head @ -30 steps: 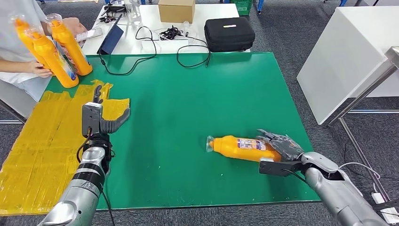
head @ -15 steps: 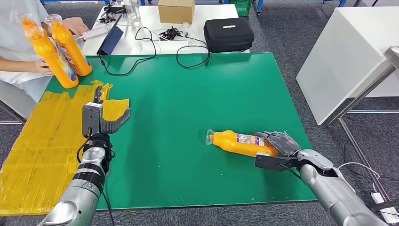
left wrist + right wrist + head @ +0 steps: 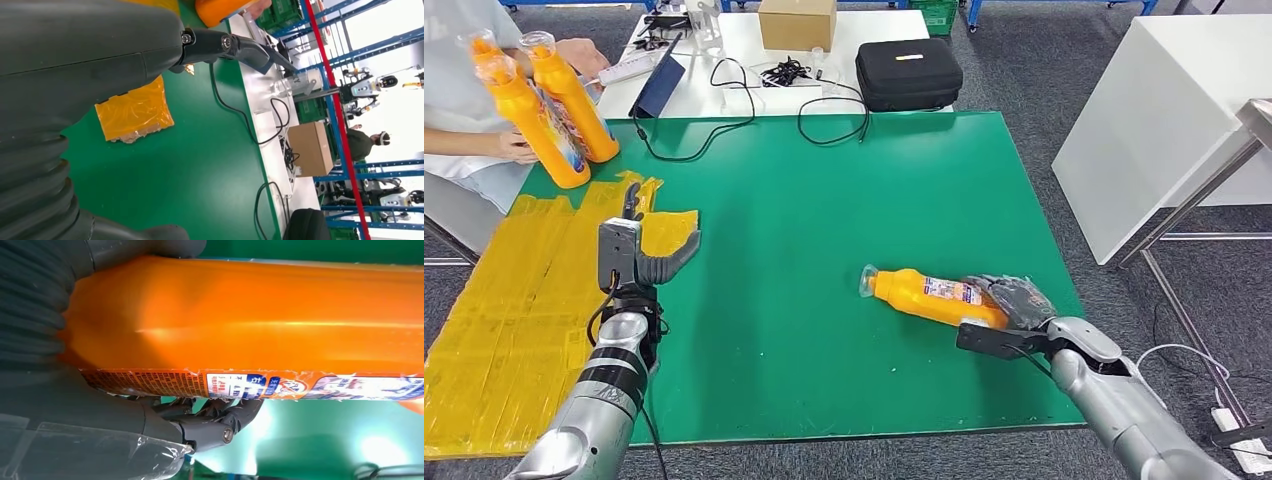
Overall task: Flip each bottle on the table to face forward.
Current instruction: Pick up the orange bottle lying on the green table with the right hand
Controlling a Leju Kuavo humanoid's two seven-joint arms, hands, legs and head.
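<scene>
An orange bottle (image 3: 932,297) with a clear cap lies on its side on the green table (image 3: 824,200), cap pointing left, its label strip partly up. My right hand (image 3: 1014,305) grips its base end, fingers wrapped around it. In the right wrist view the bottle (image 3: 260,315) sits against the hand (image 3: 100,405), with fingers (image 3: 220,415) curled under the label edge. My left hand (image 3: 636,252) is raised over the left side of the table, fingers apart, holding nothing. Three more orange bottles (image 3: 554,100) stand at the far left, held by a person.
Yellow plastic sheeting (image 3: 514,310) covers the table's left part. A person (image 3: 464,90) sits at the far left corner. Behind the table are a white desk with a black case (image 3: 909,70), a cardboard box (image 3: 797,22) and cables (image 3: 724,110). A white table (image 3: 1164,110) stands to the right.
My right hand has pulled the lying bottle slightly forward and left and turned it a little. The person's third bottle is still in sight. My left hand has not moved.
</scene>
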